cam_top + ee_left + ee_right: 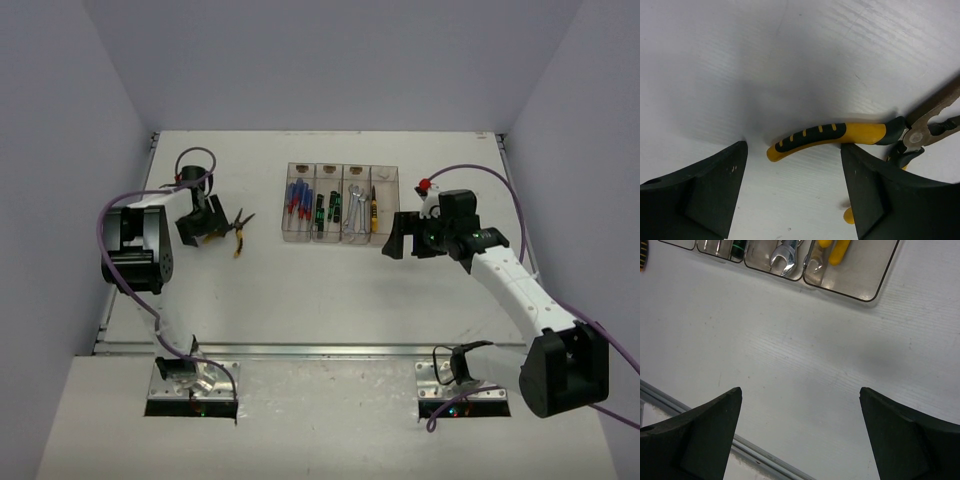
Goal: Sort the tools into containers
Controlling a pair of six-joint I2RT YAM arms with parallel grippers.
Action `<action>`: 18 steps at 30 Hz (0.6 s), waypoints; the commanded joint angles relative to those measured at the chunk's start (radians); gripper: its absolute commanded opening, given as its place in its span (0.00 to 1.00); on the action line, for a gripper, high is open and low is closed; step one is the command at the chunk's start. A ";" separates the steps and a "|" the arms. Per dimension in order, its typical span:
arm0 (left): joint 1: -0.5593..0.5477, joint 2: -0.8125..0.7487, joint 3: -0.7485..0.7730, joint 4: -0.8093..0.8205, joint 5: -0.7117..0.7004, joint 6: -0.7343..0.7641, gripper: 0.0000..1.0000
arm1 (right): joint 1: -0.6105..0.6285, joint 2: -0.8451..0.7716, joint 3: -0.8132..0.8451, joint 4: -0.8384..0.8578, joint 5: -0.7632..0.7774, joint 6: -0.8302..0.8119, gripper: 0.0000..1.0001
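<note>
Yellow-handled pliers (237, 232) lie on the white table left of the containers (340, 202). In the left wrist view one yellow-and-black handle (825, 136) lies just past my fingertips, and the metal nose (935, 116) points to the right edge. My left gripper (197, 228) is open just left of the pliers, holding nothing. The four joined bins hold blue screwdrivers (295, 200), black-and-green screwdrivers (321, 208), silver wrenches (354, 212) and a yellow-handled tool (374, 212). My right gripper (400, 240) is open and empty, just right of and nearer than the bins.
The right wrist view shows the near ends of the bins (850, 287) with wrench heads (785, 257) and yellow handles (837, 251). A metal rail (330, 350) runs along the table's near edge. Grey walls enclose the table.
</note>
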 commanded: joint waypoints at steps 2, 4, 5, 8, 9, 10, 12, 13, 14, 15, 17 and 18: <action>0.000 0.126 0.001 0.004 0.056 0.054 0.62 | -0.002 -0.033 0.010 0.050 0.002 -0.012 0.99; -0.002 0.147 0.010 0.004 0.091 0.059 0.54 | -0.002 -0.034 0.008 0.052 0.000 -0.012 0.99; -0.003 0.154 0.010 0.005 0.102 0.059 0.53 | -0.002 -0.036 0.007 0.053 0.001 -0.012 0.99; -0.009 0.158 0.006 0.011 0.104 0.061 0.52 | -0.002 -0.033 0.007 0.054 0.008 -0.014 0.99; -0.012 0.154 0.004 0.013 0.107 0.062 0.52 | -0.002 -0.030 0.007 0.053 0.009 -0.014 0.99; -0.012 0.149 0.001 0.013 0.108 0.065 0.52 | -0.002 -0.030 0.008 0.053 0.008 -0.015 0.99; -0.017 0.134 -0.006 0.016 0.109 0.065 0.40 | -0.002 -0.029 0.007 0.054 0.005 -0.014 0.99; -0.019 0.125 -0.012 0.017 0.115 0.063 0.34 | -0.002 -0.029 0.007 0.054 0.005 -0.014 0.99; -0.023 0.114 -0.020 0.019 0.125 0.060 0.29 | -0.002 -0.029 0.007 0.054 0.005 -0.014 0.99; -0.026 0.104 -0.028 0.021 0.134 0.056 0.25 | -0.002 -0.029 0.007 0.055 0.006 -0.014 0.99; -0.037 0.081 -0.049 0.019 0.145 0.041 0.18 | -0.002 -0.030 0.007 0.056 0.006 -0.014 0.99; -0.040 0.067 -0.067 0.020 0.149 0.028 0.15 | -0.002 -0.031 0.007 0.056 0.004 -0.014 0.99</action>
